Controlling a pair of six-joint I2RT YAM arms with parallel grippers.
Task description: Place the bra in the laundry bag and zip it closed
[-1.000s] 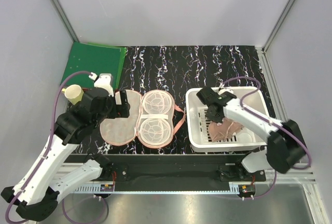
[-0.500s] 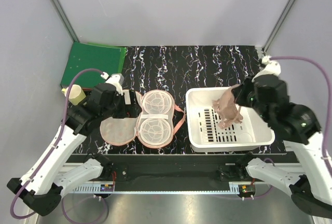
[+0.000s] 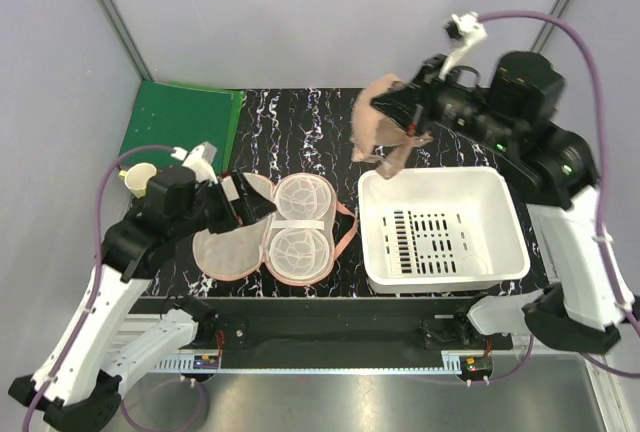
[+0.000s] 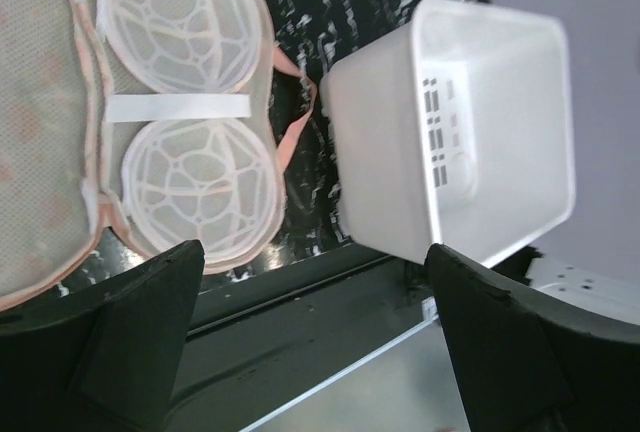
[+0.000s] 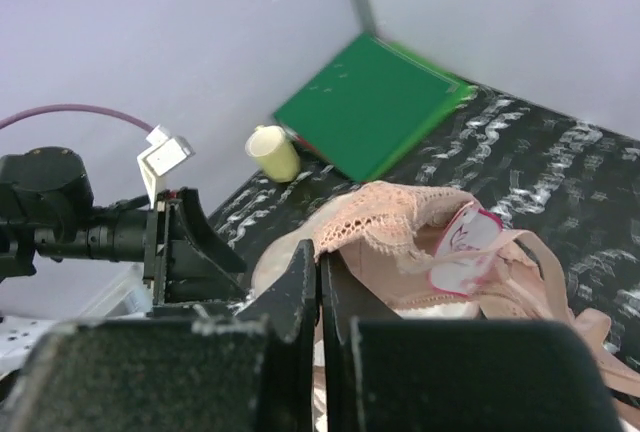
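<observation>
Right pincer (image 5: 322, 282): clamped tight on the soft dusty-pink, lace-edged bra (image 5: 400, 227). It is held high over the black marbled table (image 3: 330, 122), approx. above the far-left corner of the white slotted plastic basket (image 3: 440, 277).
Bra: hangs bunched from the right pincer, clear of basket & table, not in the bag yet.
Laundry bag (image 3: 300, 227): peach peanut-shaped clamshell pouch lying open & flat, left of the basket. Mesh-lined cup half on the right, flatter half on the left.
Left pincer (image 3: 250, 202): jaws wide, gripping nothing, hovering over the far end of the bag's left half.
Step, my read: carry the bra left & nearer, then lower it into the mesh half.
Doing it well: centre the cups over both rounds before letting go. Keep straps inside the rim so the zip can't snag them. The left pincer prob. needs to stay clear of the drop path.
Hidden/unclear: zip pull not made out in any view. Bra straps are lost in the bunch, so can't tell how much dangles. Left wrist view cuts off the bag's left half.
</observation>
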